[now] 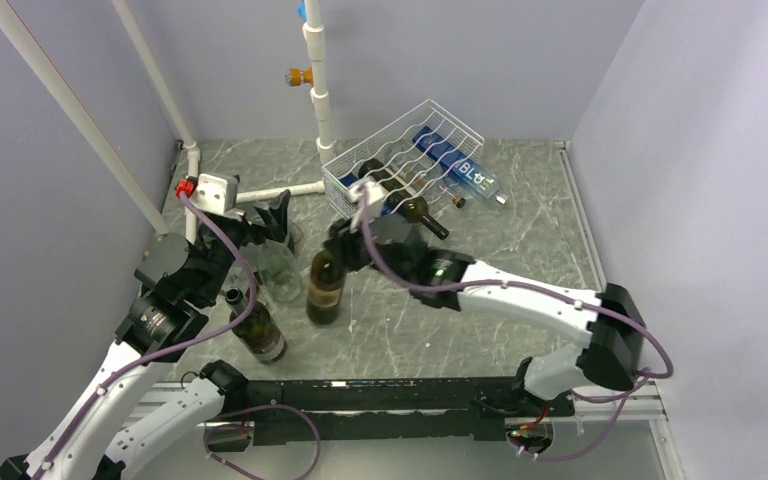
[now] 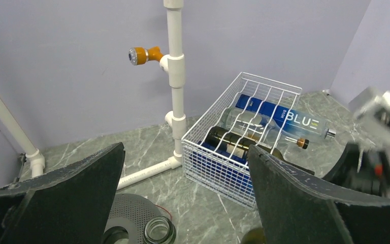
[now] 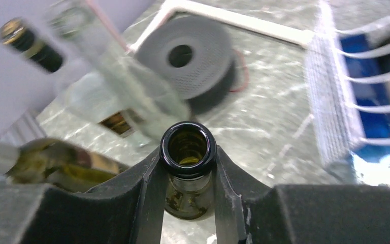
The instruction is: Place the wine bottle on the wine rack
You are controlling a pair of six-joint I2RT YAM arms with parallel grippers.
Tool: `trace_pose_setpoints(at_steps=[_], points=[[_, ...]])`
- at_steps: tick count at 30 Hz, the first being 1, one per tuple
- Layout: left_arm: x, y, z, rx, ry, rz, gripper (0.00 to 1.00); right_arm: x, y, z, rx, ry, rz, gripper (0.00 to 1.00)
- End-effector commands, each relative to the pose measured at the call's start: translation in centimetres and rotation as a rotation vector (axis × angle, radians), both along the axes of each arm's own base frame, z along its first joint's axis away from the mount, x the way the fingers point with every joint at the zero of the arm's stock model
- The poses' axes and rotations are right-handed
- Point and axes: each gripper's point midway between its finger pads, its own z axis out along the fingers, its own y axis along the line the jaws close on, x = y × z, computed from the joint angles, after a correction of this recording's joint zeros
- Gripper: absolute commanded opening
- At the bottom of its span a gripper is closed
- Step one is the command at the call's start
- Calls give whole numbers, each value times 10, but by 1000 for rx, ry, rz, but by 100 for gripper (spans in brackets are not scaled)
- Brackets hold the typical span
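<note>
The wine bottle [image 1: 324, 290] is clenched at its neck by the right end effector [image 3: 188, 175], for lifting to the wine rack [image 1: 338, 188]; the left end effector [image 1: 278, 222] is released.

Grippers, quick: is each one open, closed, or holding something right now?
Left gripper: open, holding nothing.
Right gripper: closed on the neck of the dark wine bottle.

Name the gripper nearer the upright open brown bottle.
Right. The right gripper is shut on the neck of the brown bottle; the left gripper hangs open to its left, apart.
</note>
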Motion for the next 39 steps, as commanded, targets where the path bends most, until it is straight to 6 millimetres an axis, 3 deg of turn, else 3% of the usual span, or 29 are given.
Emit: trace_pose_setpoints(at_steps=[1,7,12,19,23,27,35,39], points=[[0,-3,10,-23,-26,-17,97,37,-79,-8,109,139,-222,0],[0,-2,9,-23,-24,-11,97,48,-162,-57,292,380,-447,0],[1,-2,8,-21,-20,-5,97,49,-220,-98,403,575,-657,0],[0,-8,9,-56,-9,-37,97,34,-311,-170,527,818,-1127,0],[-1,-8,10,-60,-9,-42,97,16,-332,-205,602,959,-1287,0],[-2,-7,11,-62,-14,-41,97,6,-337,-230,659,1073,-1374,0],[0,-5,8,-53,-9,-21,97,0,-338,-252,737,1166,-1447,0],[1,-5,8,-53,-7,-19,97,-2,-341,-252,715,1166,-1469,7]])
